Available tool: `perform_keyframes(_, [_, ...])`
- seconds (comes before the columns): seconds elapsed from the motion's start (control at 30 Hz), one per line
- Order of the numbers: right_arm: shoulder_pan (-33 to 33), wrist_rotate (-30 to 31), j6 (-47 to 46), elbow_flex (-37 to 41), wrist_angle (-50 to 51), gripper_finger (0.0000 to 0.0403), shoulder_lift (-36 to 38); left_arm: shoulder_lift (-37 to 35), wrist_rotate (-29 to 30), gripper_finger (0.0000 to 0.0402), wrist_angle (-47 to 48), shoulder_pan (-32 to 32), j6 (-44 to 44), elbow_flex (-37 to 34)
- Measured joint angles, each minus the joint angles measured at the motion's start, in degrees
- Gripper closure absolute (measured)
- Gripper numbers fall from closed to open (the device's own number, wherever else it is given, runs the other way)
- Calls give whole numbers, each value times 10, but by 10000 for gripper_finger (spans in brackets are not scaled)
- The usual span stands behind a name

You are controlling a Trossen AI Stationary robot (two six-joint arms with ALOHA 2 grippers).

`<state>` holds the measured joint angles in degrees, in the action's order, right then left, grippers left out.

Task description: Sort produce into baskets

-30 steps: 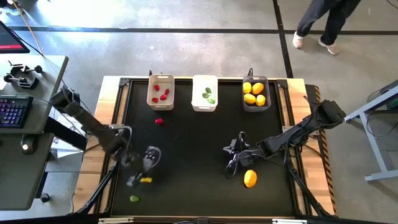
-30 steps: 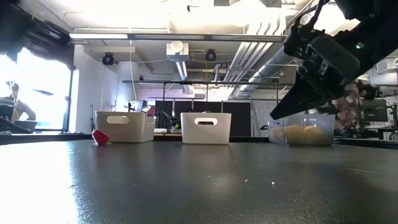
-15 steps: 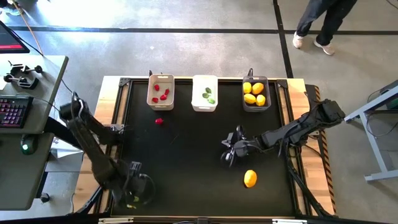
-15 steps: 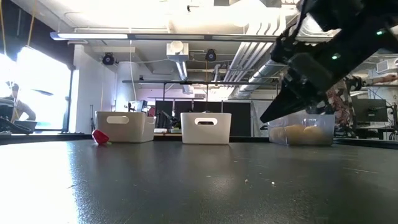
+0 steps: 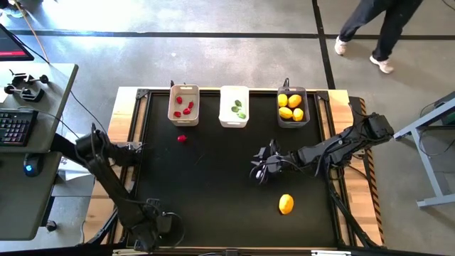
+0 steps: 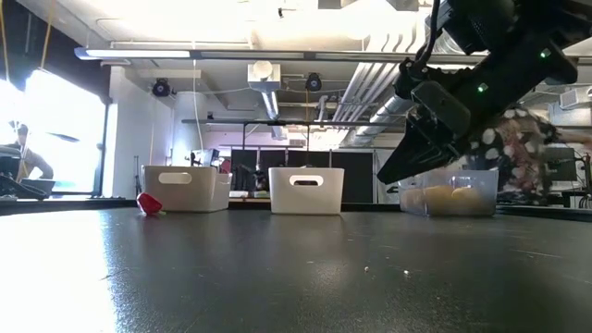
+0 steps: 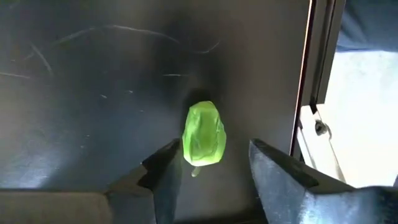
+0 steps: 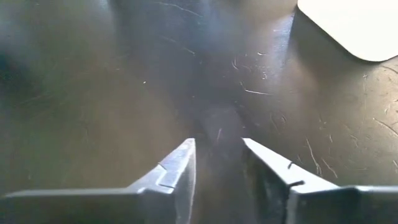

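Left gripper (image 7: 208,171) spread around green piece (image 7: 203,134), dark grey bin (image 5: 292,107) holding 4 yellow fruits (image 5: 290,106)

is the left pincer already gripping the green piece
No, the left pincer is open, its fingers either side of the green piece lying on the table, not touching it.

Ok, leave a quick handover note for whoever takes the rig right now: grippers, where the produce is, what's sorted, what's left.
Left gripper: open at the table's near-left corner, fingers either side of a green piece, not closed on it.
Right gripper: open, empty, above mid-table.
Sorted: red pieces in the beige basket, green pieces in the white basket, yellow fruits in the grey basket.
Left: the green piece, a loose red piece near the beige basket, an orange fruit near the right gripper.
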<state>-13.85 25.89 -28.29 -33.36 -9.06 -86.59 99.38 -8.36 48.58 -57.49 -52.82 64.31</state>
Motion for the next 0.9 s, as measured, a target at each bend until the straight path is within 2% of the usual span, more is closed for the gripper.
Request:
perform_keyframes(0.13, [0,-2,0,0,1,263,0,12,-1,224,-3,0,13,0])
perform_keyframes(0.27, [0,-2,1,0,1,257,0,28,1,239,-6,0,20,0])
perform_keyframes(0.43, [0,-2,1,0,1,258,0,41,2,285,-7,0,30,0])
perform_keyframes(0.7, [0,-2,3,0,2,258,0,34,19,370,-7,13,95,0])
perform_keyframes(0.8, [0,-2,3,0,2,258,0,18,62,385,4,39,131,0])
perform_keyframes(0.9, [0,-2,15,0,5,258,0,4,128,388,7,89,194,0])
